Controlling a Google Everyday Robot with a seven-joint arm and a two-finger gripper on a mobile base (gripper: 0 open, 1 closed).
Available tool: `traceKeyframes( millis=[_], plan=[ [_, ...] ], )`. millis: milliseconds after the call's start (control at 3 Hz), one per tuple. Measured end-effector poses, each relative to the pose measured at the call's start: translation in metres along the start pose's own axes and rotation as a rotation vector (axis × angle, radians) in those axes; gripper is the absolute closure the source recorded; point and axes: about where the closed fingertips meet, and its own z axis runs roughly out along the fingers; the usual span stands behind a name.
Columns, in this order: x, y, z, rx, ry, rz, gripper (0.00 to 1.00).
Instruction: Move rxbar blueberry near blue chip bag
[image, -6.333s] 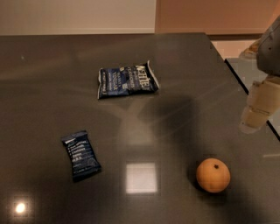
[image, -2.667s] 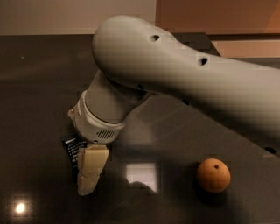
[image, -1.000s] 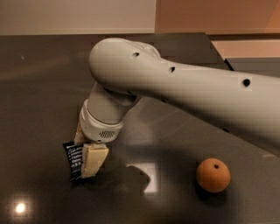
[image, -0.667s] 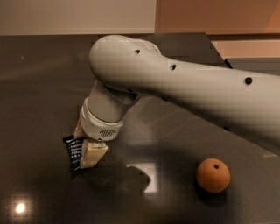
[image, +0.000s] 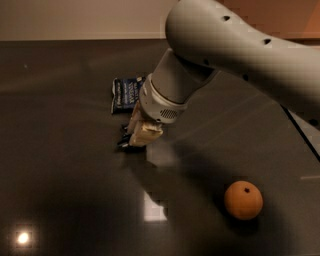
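My gripper (image: 136, 136) hangs from the big grey arm over the middle of the dark table (image: 60, 165). It is shut on the rxbar blueberry (image: 123, 143), of which only a small dark edge shows under the pale fingers (image: 145, 134). The bar is low over the table, or touching it, I cannot tell which. The blue chip bag (image: 125, 93) lies flat just behind the gripper, a short gap away. The arm hides its right end.
An orange (image: 243, 200) sits on the table at the front right. The table's right edge (image: 300, 131) runs diagonally behind the arm. Bright light reflections show on the tabletop at the front.
The gripper closed on the rxbar at the front left and has carried it back and right, to just in front of the chip bag. The orange has not moved.
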Motion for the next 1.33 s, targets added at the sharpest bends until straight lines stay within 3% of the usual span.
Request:
traceKeyframes(
  millis=[667, 1000, 1333],
  plan=[
    [0.087, -0.051, -0.052, 0.129, 0.096, 0.141, 1.00],
    [0.112, -0.065, -0.060, 0.166, 0.129, 0.174, 1.00],
    [0.123, -0.076, -0.061, 0.191, 0.136, 0.198, 0.81]
  ],
)
